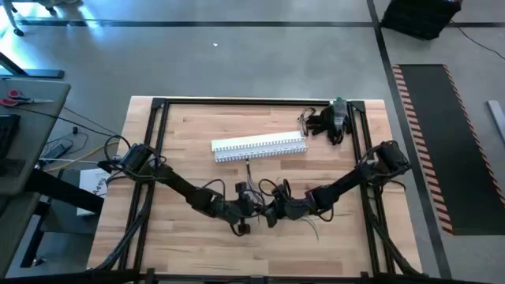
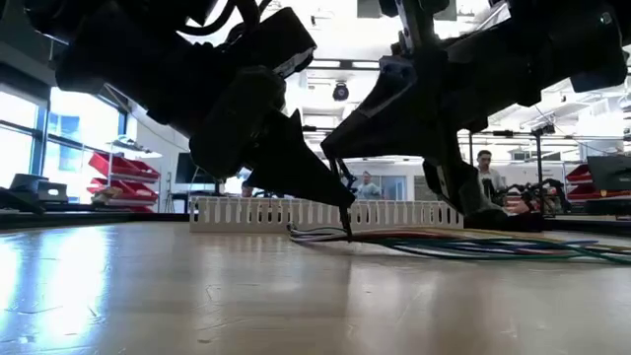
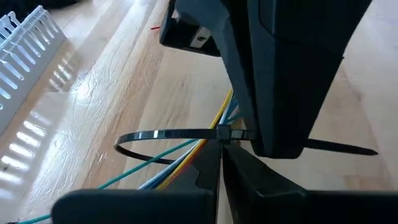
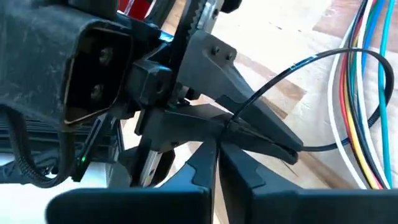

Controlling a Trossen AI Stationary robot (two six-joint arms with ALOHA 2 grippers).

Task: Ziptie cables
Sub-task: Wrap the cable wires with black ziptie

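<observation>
Two grippers meet nose to nose over the cables.

Left gripper [image 1: 251,207] and right gripper [image 1: 271,211] both pinch the black ziptie [image 3: 163,135] looped around the cables [image 3: 186,155], lying mid-table near the white slotted channel [image 1: 259,147].

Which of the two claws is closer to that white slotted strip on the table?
Left, narrowly. The left gripper sits just below the white slotted strip near its middle; the right gripper sits beside it, slightly farther, both meeting over the cables.
</observation>
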